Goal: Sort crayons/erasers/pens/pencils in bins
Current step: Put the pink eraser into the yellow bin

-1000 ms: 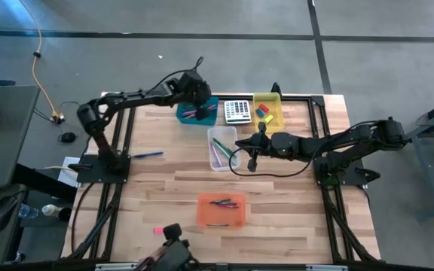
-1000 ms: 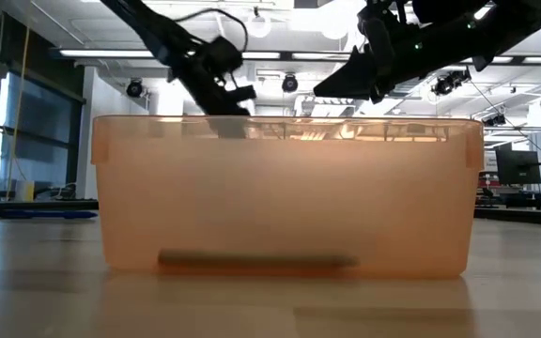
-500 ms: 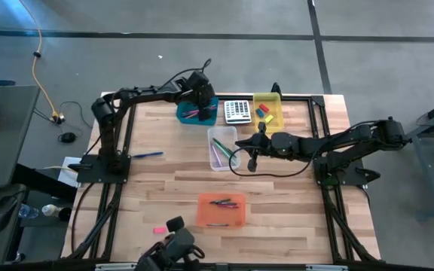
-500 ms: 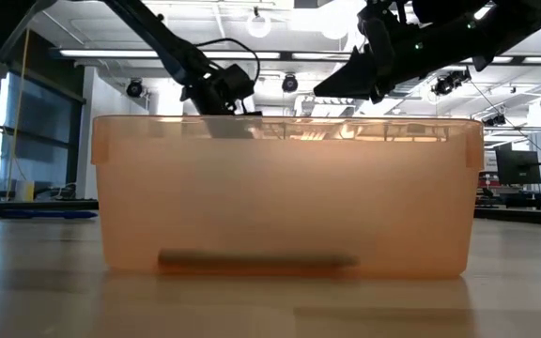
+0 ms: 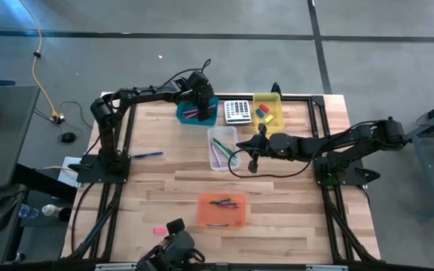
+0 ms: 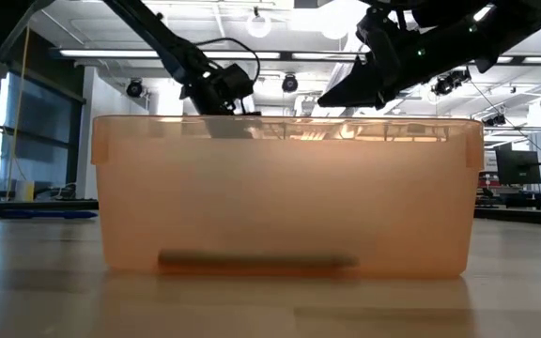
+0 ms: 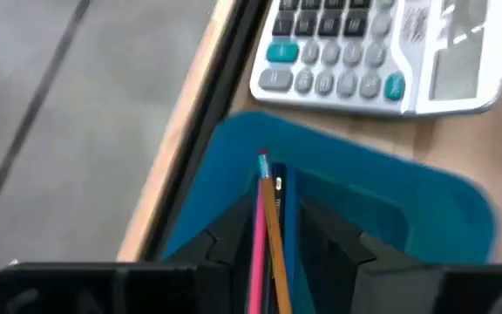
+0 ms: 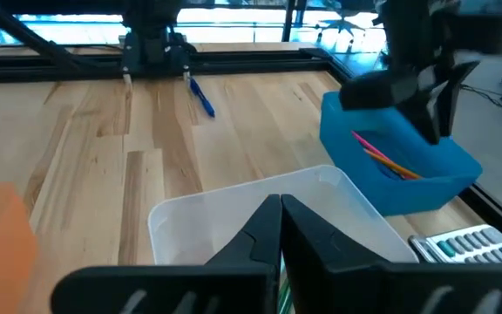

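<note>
At the table's far edge: teal-blue bin [image 5: 197, 113], holding a pink pencil [image 7: 257, 235] and a tan pencil [image 7: 272, 228] laid side by side. Left gripper [image 5: 200, 96] hangs above this bin, fingers spread, nothing between them; the pencils lie in the bin beneath.
Beside it: grey-keyed calculator [image 5: 237, 111], then yellow bin [image 5: 268, 110] with a red eraser, a blue eraser and a yellow eraser.
Mid-table: clear bin [image 5: 221, 148] containing green and purple pens [image 5: 218, 150]. Right gripper [image 5: 250, 156] sits at this bin's right rim, fingers pressed together, holding nothing.
Near edge: orange bin [image 5: 221, 210] with short crayons [image 5: 222, 202] inside.
Loose items: blue pen [image 5: 148, 154] on the wood by the left arm's base; small pink item [image 5: 157, 229] near the front edge, kind unclear.
</note>
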Tool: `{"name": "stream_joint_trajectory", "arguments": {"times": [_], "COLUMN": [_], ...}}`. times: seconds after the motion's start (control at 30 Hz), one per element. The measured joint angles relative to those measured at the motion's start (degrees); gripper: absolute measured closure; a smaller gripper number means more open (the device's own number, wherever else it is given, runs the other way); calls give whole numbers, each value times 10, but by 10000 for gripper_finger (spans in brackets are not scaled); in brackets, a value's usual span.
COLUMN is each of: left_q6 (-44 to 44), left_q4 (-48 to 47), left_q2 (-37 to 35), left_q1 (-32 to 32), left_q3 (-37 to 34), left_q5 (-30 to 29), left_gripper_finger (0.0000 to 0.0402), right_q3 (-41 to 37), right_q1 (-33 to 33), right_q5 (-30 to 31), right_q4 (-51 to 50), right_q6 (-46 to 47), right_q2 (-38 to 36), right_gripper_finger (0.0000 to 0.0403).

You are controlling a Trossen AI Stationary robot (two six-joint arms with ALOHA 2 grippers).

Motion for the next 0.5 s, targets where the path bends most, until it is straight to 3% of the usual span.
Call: {"name": "stream_joint_trajectory", "arguments": {"times": [0.17, 0.3, 0.5], "left_q6": [-52, -75, -116], "left_q4": [-39, 11, 64], "left_q2": [-59, -138, -274], "left_q1": [-23, -72, -177], "left_q3": [-20, -119, -265], "left_q5": [11, 7, -17], "left_gripper_finger": [360, 396, 395], "right_q3": [-6, -87, -226], "right_q1": [-2, -21, -38], "right_q5": [-28, -77, -85], "right_q4": [12, 168, 375], "right_q6": [-35, -30, 32], "right_q2": [4, 12, 10], "right_gripper_finger": [403, 403, 403]}}
